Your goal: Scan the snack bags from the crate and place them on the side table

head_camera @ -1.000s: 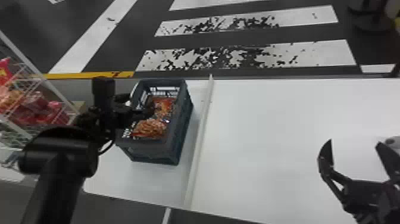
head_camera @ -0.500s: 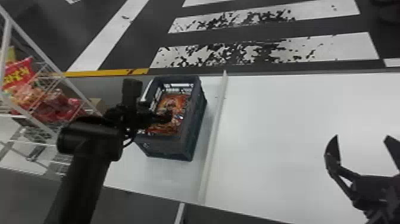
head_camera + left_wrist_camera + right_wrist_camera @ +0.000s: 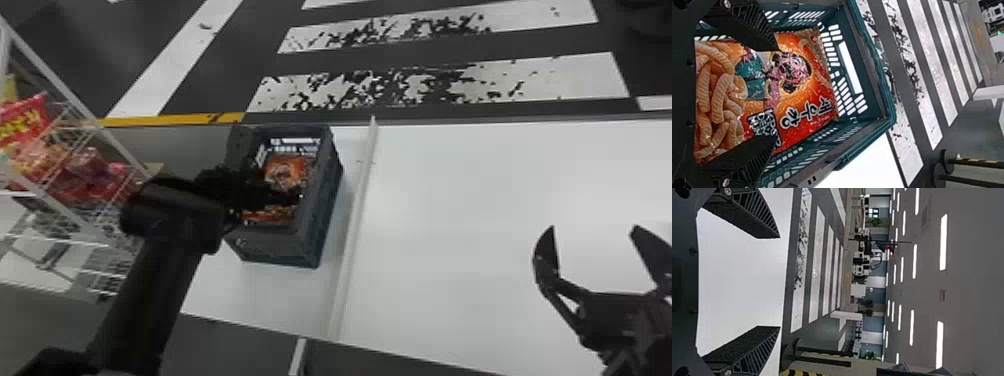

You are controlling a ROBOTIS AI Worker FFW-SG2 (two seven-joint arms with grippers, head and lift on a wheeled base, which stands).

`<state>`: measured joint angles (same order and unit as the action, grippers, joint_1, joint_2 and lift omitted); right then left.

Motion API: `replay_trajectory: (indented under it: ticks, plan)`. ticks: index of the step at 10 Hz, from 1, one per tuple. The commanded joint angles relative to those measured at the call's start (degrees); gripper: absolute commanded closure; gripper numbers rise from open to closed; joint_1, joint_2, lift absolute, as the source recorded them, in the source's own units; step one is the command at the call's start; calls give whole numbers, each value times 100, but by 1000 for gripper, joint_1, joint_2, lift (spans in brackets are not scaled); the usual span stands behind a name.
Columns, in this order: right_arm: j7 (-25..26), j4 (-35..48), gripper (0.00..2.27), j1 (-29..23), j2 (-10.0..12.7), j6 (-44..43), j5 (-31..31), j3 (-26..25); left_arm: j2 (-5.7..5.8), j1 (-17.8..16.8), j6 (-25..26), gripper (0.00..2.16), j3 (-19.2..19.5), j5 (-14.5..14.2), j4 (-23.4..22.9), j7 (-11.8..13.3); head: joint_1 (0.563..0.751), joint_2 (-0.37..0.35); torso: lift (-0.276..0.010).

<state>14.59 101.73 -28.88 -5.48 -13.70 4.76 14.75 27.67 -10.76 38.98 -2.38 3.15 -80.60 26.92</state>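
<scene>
"Head camera up high, peering forward and down on crate (image 3: 280, 250) and surface (image 3: 500, 200)!"
"Left wrist camera's right in tight over that crate!"
"And the right?"
"Above the surface, gazing out past it; all three share the striped floor (image 3: 550, 75)!"

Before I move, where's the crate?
In the head view, the crate stands on the white table's left, just left of the pale ridge, with an orange snack bag inside.
</scene>
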Motion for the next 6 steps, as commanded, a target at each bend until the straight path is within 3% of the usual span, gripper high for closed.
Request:
replay_trajectory:
  ticks: [1, 6]
  plan:
    - [0, 31, 49, -4, -14, 65, 7, 10, -16, -243, 18, 80, -219, 89, 317, 15, 695, 294, -50]
    - [-70, 22, 49, 32, -23, 223, -11, 54, -139, -875, 36, 36, -561, 133, 1433, 200, 695, 293, -50]
